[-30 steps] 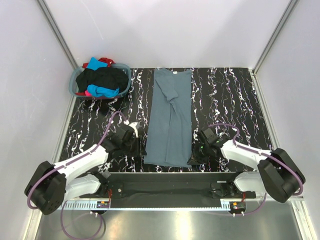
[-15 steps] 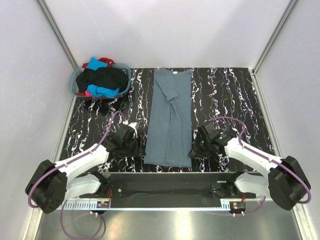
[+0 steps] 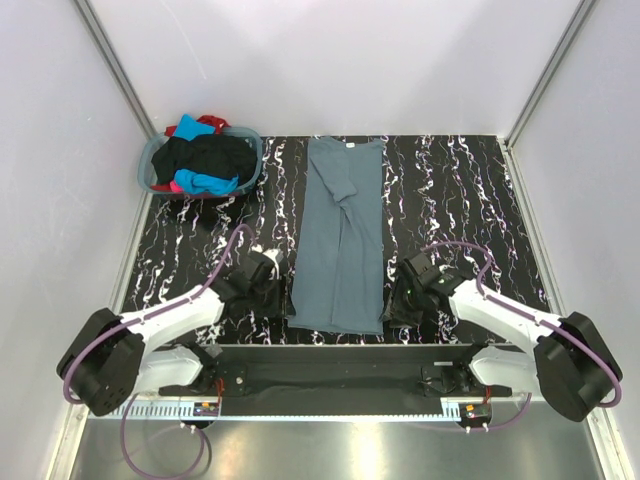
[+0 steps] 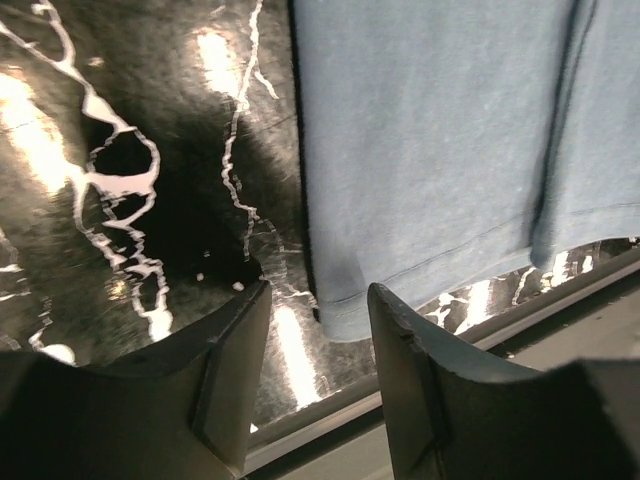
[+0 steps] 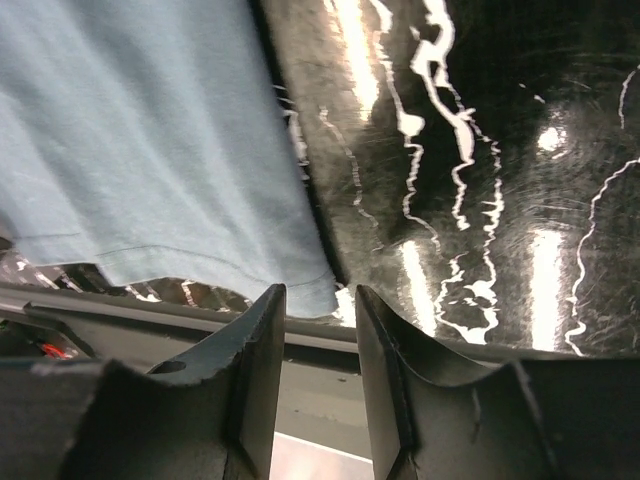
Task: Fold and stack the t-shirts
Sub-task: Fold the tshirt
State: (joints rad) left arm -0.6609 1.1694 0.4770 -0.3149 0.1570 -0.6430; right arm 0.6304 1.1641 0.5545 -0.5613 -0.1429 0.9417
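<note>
We start with the black, white-veined table [image 3: 450,200], which fills the floor of the cell. Down its middle lies the slate blue-grey t-shirt [image 3: 340,240], folded lengthwise into a long narrow strip. Its collar is at the far edge, its hem at the near edge, and one sleeve is turned in across the upper part. A soft crease runs along its length.

In the far left corner of the table stands the round grey-blue laundry basket [image 3: 147,165], well apart from the strip. We see it heaped. A black tee [image 3: 205,155] takes most of the room, and a turquoise tee [image 3: 190,128] shows at the far rim and again at the near side. A red tee [image 3: 212,122] peeps out at the back, and a bit of pink tee [image 3: 178,186] lies at the near rim.

The left gripper [image 4: 318,290] sits at the hem's left corner. From its wrist camera we see its jaws standing apart, with the corner of the hem lying on the table in the gap, not pinched. The right gripper [image 5: 318,292] sits at the hem's right corner, its jaws likewise apart, the corner showing between them and unheld. Whether either gripper touches the cloth we cannot tell.

Smallest is the white neck label [image 3: 352,146], inside the collar at the far end.
</note>
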